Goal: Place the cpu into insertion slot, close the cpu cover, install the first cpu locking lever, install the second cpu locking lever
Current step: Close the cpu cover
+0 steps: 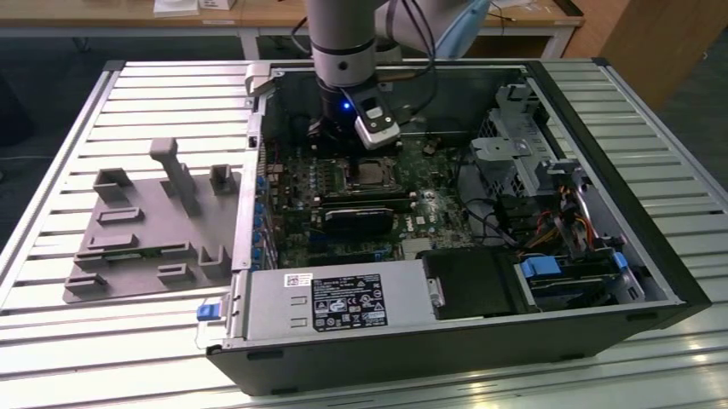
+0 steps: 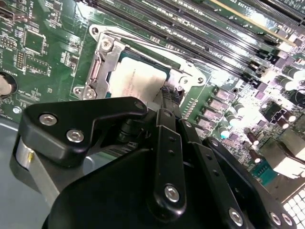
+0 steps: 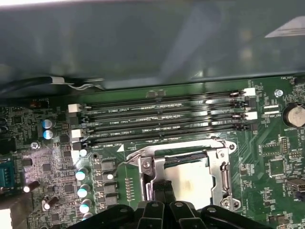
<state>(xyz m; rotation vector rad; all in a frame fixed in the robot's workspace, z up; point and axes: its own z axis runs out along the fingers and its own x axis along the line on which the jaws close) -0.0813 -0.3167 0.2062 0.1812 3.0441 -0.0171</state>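
**Exterior view**
- Computer case (image 1: 455, 349): side open, lying on the slatted table (image 1: 136, 111), toward the table edge at the exterior view's right.
- Grey fixture plate (image 1: 148, 230): on the same table, beside the case, near the edge at the exterior view's left.
- Arm (image 1: 341, 34): reaches down into the case.
- Gripper (image 1: 366, 153): hangs just above the insertion slot (image 1: 370, 176).
- Insertion slot: on the green motherboard (image 1: 296, 170), toward the case's far wall, with a black card (image 1: 358, 220) just on the camera side.

**Second wrist view**
- Cpu (image 2: 136, 78): seated in the insertion slot, pale metal top showing.
- Cpu cover (image 2: 100, 62): lies flat around the chip, whose top shows through the cut-out.
- Locking lever (image 2: 157, 48): a thin wire along the slot's side that faces the memory slots (image 2: 200, 24). Whether it is hooked cannot be told.

**First wrist view**
- Claw: two narrow black fingertips (image 3: 157, 186) pressed together, nothing seen pinched between them. They sit at the cover's rim, on the side toward the row of capacitors.
- Wire end (image 3: 127, 161): juts out past one corner of the slot.

**Status, as judged**
- Chip placement: done.
- Cover: appears closed.
- Levers: the work in hand, neither confirmed latched
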